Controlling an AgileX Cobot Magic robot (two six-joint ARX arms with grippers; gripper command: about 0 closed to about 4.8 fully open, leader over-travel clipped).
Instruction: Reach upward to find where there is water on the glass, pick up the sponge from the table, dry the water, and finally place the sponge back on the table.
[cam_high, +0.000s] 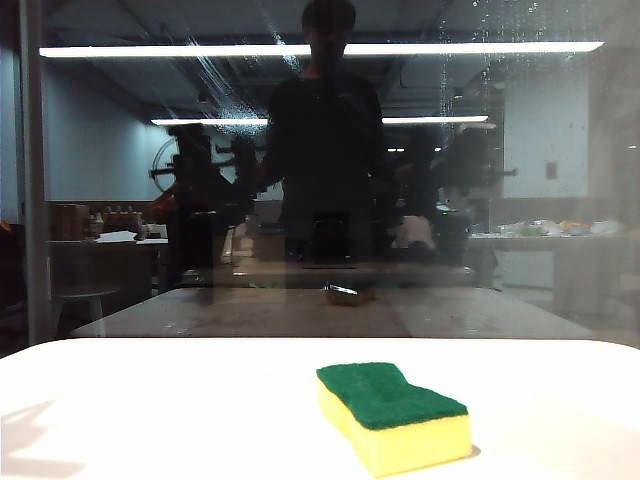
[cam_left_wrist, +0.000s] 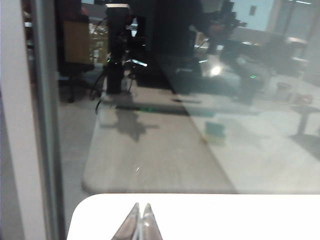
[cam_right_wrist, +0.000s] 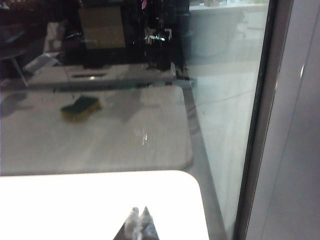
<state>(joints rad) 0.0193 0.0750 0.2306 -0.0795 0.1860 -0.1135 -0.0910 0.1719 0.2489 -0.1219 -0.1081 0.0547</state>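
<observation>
Both the left gripper (cam_left_wrist: 140, 220) and right gripper (cam_right_wrist: 138, 222) are clenched empty, so you open one wide before lowering onto the sponge (cam_high: 393, 417).

The sponge (cam_high: 394, 416) is soft yellow foam under a rough, matt dark green scouring layer — fibrous-looking on top. The table (cam_high: 150, 410) beneath it is smooth, plain white with a faint sheen. Beyond it, the glass (cam_high: 120, 200) is clear, dark and glossy — mirror-like, with thin whitish water (cam_high: 215, 85) streaks and speckled droplets high up.
</observation>
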